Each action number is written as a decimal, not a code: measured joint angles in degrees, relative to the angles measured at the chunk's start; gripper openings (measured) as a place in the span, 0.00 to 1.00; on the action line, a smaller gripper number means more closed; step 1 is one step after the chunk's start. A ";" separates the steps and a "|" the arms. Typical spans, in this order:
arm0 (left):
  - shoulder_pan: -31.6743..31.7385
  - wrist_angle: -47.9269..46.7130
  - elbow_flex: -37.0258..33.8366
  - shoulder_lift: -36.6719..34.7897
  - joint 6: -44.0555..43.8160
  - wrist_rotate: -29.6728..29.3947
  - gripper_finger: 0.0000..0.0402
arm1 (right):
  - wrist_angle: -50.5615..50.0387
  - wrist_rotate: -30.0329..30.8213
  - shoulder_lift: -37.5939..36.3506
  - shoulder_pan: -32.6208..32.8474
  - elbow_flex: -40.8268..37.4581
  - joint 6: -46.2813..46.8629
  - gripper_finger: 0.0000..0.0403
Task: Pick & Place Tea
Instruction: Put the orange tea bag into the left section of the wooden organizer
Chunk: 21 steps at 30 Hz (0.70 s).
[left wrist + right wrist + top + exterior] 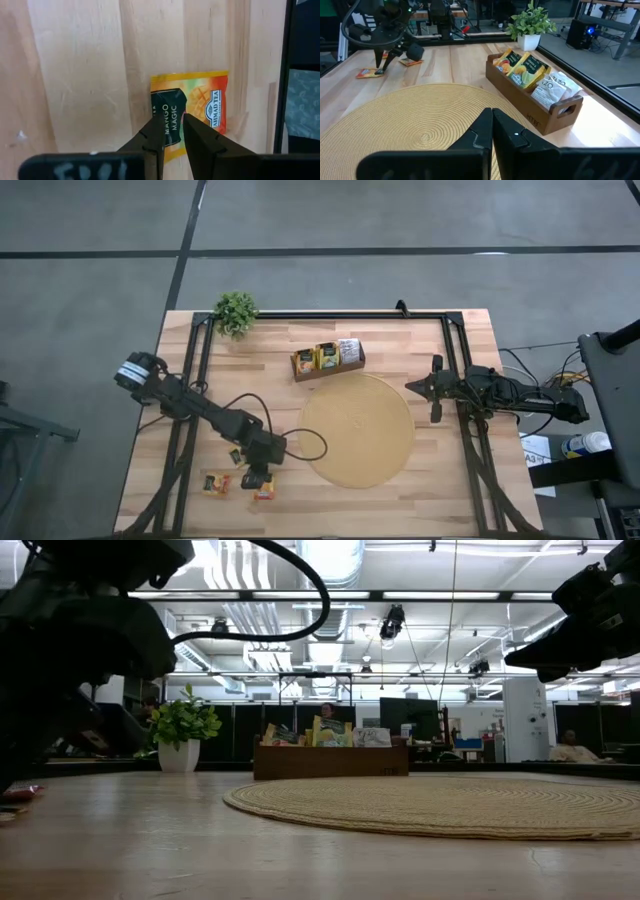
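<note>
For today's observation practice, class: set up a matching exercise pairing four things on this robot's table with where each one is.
Things:
1. potted plant
2. wooden tray
3. round mat
4. left gripper

Places:
A. middle of the table
B. down on an orange tea sachet near the front edge
C. back left corner
D. just behind the mat, holding sachets

Pairs: 1-C, 2-D, 3-A, 4-B
</note>
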 joint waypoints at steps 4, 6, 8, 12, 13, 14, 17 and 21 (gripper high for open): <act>-0.54 0.19 -0.02 0.72 -0.65 -0.02 0.16 | 0.00 0.00 0.00 0.00 0.00 0.00 0.02; -0.67 0.13 -0.04 1.12 -1.58 -0.03 0.16 | -0.01 0.00 0.00 -0.01 0.00 0.00 0.02; -0.70 0.15 -0.04 1.16 -2.12 -0.04 0.16 | 0.00 0.02 0.00 0.00 0.00 0.00 0.02; -0.70 -0.04 -0.04 0.52 -1.65 1.14 0.16 | -0.01 0.00 0.00 0.00 0.00 0.00 0.02; -0.70 -0.09 0.13 0.31 -1.55 1.51 0.16 | -0.01 0.00 0.00 -0.01 0.00 0.00 0.02; -0.70 -0.04 0.35 0.11 -1.55 2.00 0.16 | -0.01 0.00 0.00 -0.02 -0.01 0.00 0.02; -0.70 -0.13 1.03 -0.35 -1.61 3.33 0.18 | 0.00 0.00 0.00 -0.01 0.00 0.00 0.02; -0.79 -0.16 1.81 -0.81 -3.36 4.01 0.26 | -0.01 0.00 0.02 0.00 -0.01 0.00 0.02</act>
